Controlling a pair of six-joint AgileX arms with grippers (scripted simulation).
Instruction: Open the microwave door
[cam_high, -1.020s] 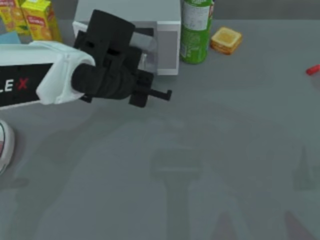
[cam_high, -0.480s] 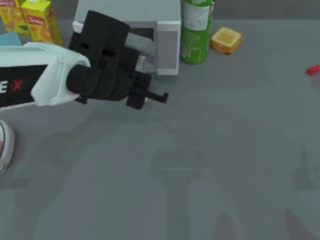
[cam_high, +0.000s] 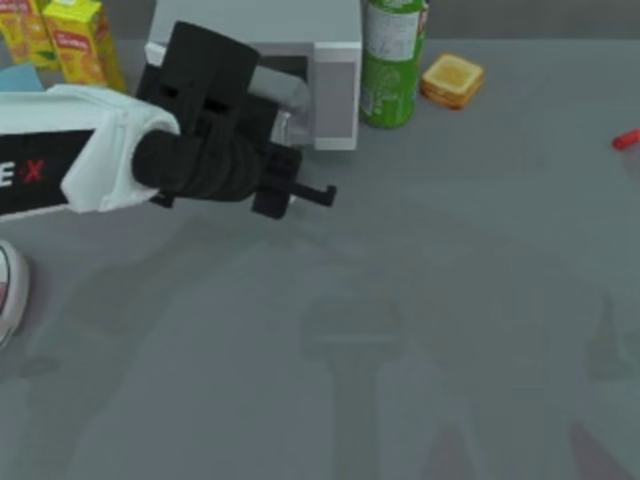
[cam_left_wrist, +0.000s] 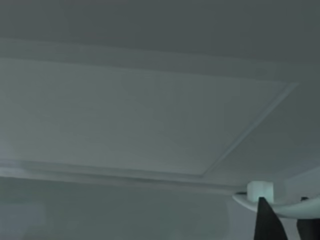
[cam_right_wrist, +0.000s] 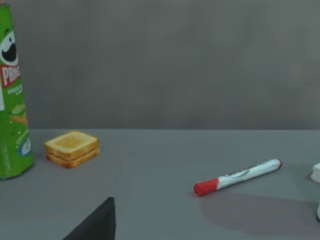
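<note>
One arm at work: left gripper (cam_high: 285, 160) pressed against the microwave door (cam_high: 283, 85) at the table's far left-centre, fingers hidden, grip not discernible. Microwave (cam_high: 300, 25) sits beside the green can (cam_high: 392, 62). Door looks slightly ajar; judged mid-pull. Next: swing outward along the hinge arc. Right arm out of top view.
</note>
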